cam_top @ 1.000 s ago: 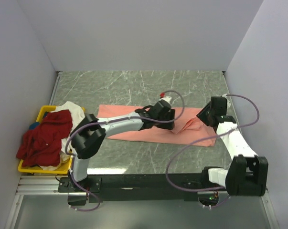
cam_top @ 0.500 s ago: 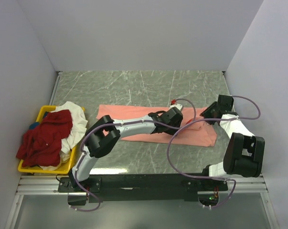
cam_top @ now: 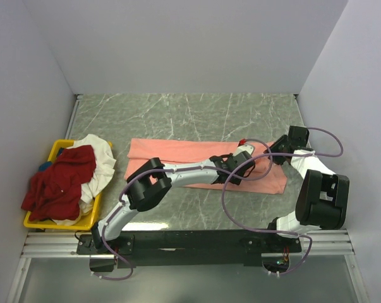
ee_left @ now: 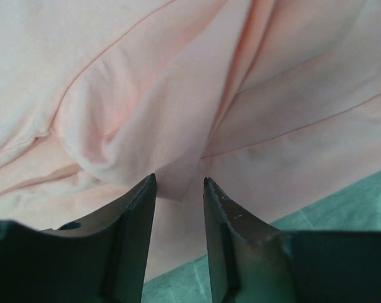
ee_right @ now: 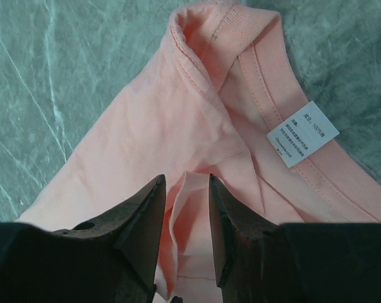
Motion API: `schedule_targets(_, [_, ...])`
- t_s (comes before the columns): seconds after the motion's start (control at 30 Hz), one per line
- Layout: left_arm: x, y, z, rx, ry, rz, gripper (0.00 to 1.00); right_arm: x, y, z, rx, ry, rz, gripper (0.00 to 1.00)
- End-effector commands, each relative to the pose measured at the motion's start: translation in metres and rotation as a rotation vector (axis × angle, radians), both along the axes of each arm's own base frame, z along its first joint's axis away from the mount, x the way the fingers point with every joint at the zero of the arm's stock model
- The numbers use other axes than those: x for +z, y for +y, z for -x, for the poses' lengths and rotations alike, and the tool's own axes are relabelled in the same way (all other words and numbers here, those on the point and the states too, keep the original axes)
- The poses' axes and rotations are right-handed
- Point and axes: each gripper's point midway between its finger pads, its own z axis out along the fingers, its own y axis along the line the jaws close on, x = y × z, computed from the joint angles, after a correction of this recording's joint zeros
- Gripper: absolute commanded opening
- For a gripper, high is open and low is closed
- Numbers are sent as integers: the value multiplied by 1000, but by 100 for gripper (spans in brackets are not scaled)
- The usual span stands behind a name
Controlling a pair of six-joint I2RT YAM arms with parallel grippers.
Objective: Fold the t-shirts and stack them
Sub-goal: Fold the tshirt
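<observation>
A salmon-pink t-shirt point(cam_top: 177, 151) lies as a long folded band across the middle of the table. Its white neck label point(ee_right: 302, 134) shows by the collar in the right wrist view. My left gripper point(cam_top: 244, 165) is low over the band's right part. In the left wrist view its jaws point(ee_left: 179, 183) stand apart, with a cloth corner point(ee_left: 177, 189) just reaching between the tips. My right gripper point(cam_top: 272, 156) is at the shirt's right end, its jaws apart around a raised fold of pink cloth point(ee_right: 186, 180). The dark red t-shirt point(cam_top: 57, 180) and the white t-shirt point(cam_top: 100, 158) lie heaped at the left.
A yellow bin point(cam_top: 54, 151) stands at the table's left edge under the heaped shirts. White walls close in the left, back and right sides. The left arm stretches across the table's front half, with cables looping near both wrists.
My left arm has reached further right along the pink shirt and its jaws have narrowed. My right gripper has swung in and down, and the lifted cloth at the right end now lies lower.
</observation>
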Motion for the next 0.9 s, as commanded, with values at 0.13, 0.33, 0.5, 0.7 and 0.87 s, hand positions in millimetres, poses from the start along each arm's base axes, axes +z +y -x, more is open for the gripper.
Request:
schedule_targets(0.13, [9,11,-16,74,-84,-57,27,15,-6,-18,13,-71,16,41])
schedule_targets(0.33, [22,26,-20,121,-122,-57,5,13,-4,-13,16,-70,17,40])
schedule_targets(0.5, [37,34,-20,145,-140,-41,1,16,-3,-7,17,-78,23,40])
schedule_targets(0.7, [47,45,-17,152,-148,-36,0,22,0,8,21,-89,28,40])
schedule_targets(0.87, [43,48,-11,129,-124,-43,7,24,3,22,26,-94,35,40])
